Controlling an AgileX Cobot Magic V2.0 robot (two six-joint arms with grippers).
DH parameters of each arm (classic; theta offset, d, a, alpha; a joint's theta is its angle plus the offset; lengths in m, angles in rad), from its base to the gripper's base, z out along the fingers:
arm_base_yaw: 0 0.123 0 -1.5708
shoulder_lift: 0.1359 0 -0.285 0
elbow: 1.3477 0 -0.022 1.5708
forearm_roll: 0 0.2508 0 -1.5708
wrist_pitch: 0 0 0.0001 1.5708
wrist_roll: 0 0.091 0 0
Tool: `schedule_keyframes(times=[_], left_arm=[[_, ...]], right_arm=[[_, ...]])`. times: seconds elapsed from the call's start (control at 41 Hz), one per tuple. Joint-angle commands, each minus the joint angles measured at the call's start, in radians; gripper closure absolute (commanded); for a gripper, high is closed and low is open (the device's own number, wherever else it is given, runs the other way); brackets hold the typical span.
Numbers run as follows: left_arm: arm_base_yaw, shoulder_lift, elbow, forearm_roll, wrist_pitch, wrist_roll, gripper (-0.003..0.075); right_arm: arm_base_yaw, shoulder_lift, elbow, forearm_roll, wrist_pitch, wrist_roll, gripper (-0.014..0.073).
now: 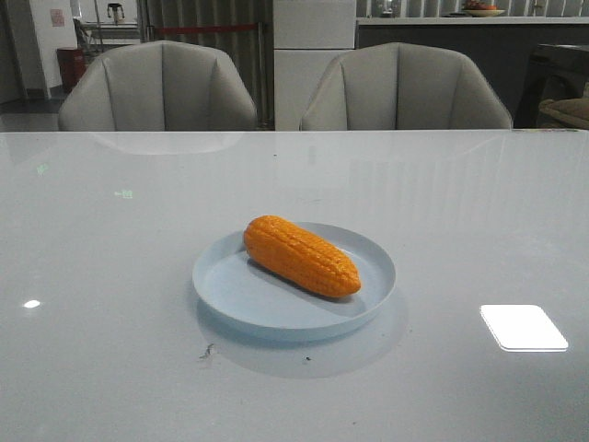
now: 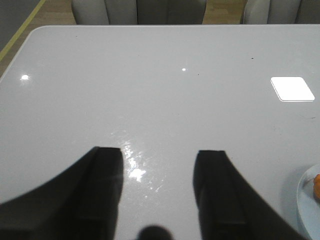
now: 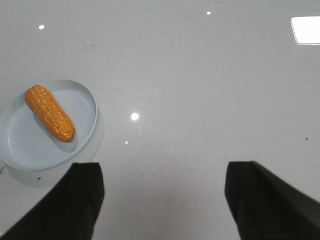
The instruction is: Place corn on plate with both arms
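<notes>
The orange corn lies on its side inside the pale blue plate at the middle of the table. Both show in the right wrist view, corn on plate. In the left wrist view only the plate's edge and a sliver of the corn show. My left gripper is open and empty above bare table, apart from the plate. My right gripper is open wide and empty, beside the plate. Neither gripper shows in the front view.
The white glossy table carries bright light reflections, one a rectangle. Two grey chairs stand behind the table's far edge.
</notes>
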Motion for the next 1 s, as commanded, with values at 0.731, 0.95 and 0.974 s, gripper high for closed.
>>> schedule_keyframes(times=[0.731, 0.95, 0.974], left_arm=[[0.004, -0.041, -0.016, -0.012, -0.082, -0.009, 0.0631], [0.004, -0.214, 0.051, -0.012, -0.086, -0.009, 0.0631], [0.004, -0.233, 0.063, -0.012, -0.086, -0.009, 0.0631]], right_arm=[[-0.008, 0.001, -0.026, 0.006, -0.071, 0.000, -0.0010], [-0.008, 0.001, -0.026, 0.006, -0.071, 0.000, -0.0010], [-0.008, 0.001, -0.026, 0.006, -0.071, 0.000, -0.0010]])
